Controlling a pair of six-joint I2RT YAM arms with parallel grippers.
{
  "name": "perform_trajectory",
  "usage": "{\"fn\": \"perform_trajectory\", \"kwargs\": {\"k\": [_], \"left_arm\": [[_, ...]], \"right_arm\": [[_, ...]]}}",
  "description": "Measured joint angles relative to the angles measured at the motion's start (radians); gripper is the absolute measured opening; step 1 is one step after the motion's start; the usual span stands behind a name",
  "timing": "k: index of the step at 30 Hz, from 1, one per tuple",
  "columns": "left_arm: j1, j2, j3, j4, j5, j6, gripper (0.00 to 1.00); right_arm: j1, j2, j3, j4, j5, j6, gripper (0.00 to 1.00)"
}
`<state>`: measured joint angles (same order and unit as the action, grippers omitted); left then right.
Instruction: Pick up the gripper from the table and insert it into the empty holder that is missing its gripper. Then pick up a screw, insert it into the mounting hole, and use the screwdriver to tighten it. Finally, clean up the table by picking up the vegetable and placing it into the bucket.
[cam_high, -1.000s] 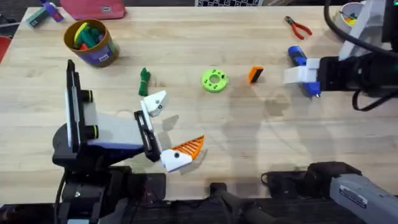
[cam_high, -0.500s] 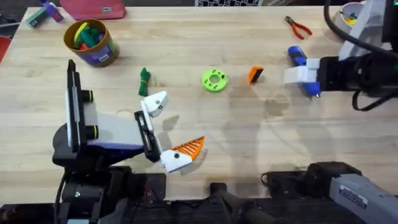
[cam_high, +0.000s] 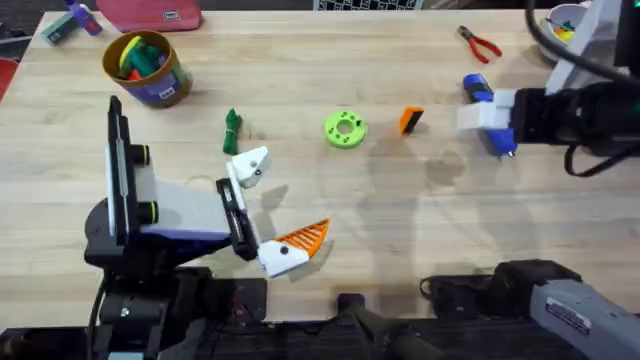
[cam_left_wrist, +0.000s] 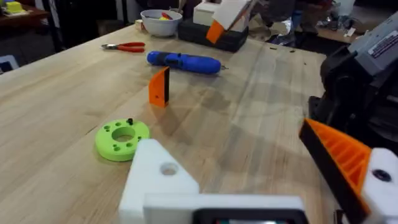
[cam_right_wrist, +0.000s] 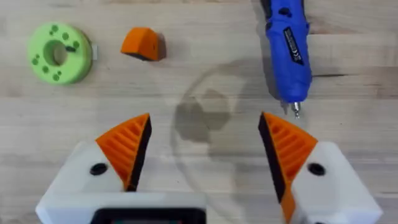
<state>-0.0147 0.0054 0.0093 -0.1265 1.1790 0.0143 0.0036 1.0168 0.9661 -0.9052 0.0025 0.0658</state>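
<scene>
The loose orange gripper (cam_high: 410, 120) (cam_left_wrist: 160, 86) (cam_right_wrist: 142, 43) lies mid-table, right of a lime-green disc (cam_high: 345, 129) that carries a small dark screw (cam_left_wrist: 129, 121). My left gripper (cam_high: 275, 205) is open. One of its fingers is the bare white holder (cam_high: 250, 165) (cam_left_wrist: 158, 183) with its mounting hole (cam_left_wrist: 168, 168), and the other keeps its orange pad (cam_left_wrist: 342, 158). My right gripper (cam_high: 475, 118) (cam_right_wrist: 205, 152) hangs open over the table beside the blue screwdriver (cam_high: 488, 108) (cam_right_wrist: 287, 50). The green vegetable (cam_high: 232, 130) lies left of the disc. At the far left stands the bucket (cam_high: 147, 68).
Red-handled pliers (cam_high: 480, 44) lie at the far right, with a white bowl (cam_high: 565, 20) beyond them. A pink case (cam_high: 150, 14) sits along the far edge. Bare wood spans the table's middle and near right.
The right gripper has edged very slightly toward the far side. Nothing else has moved.
</scene>
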Motion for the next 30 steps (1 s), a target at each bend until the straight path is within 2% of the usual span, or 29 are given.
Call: {"fn": "perform_trajectory", "kwargs": {"k": [3, 7, 11, 16, 20, 30], "left_arm": [[0.0, 0.0, 0.0, 0.0, 0.0, 0.0, 0.985], [0.0, 0.0, 0.0, 0.0, 0.0, 0.0, 0.985], [0.0, 0.0, 0.0, 0.0, 0.001, 0.0, 0.985], [0.0, 0.0, 0.0, 0.0, 0.003, 0.0, 0.986], [0.0, 0.0, 0.0, 0.0, 0.003, 0.0, 0.986], [-0.001, 0.0, 0.0, 0.0, 0.003, 0.0, 0.985]], "right_arm": [[0.002, 0.0, 0.002, 0.021, 0.0, 0.059, 0.994], [0.051, 0.055, 0.067, -0.072, 0.012, 0.111, 0.994], [0.143, 0.224, 0.229, -0.196, 0.047, 0.14, 0.994], [0.243, 0.439, 0.423, -0.258, 0.064, 0.152, 0.994], [0.289, 0.587, 0.525, -0.27, 0.065, 0.159, 0.994], [0.287, 0.776, 0.568, -0.232, 0.072, 0.221, 0.977]]}}
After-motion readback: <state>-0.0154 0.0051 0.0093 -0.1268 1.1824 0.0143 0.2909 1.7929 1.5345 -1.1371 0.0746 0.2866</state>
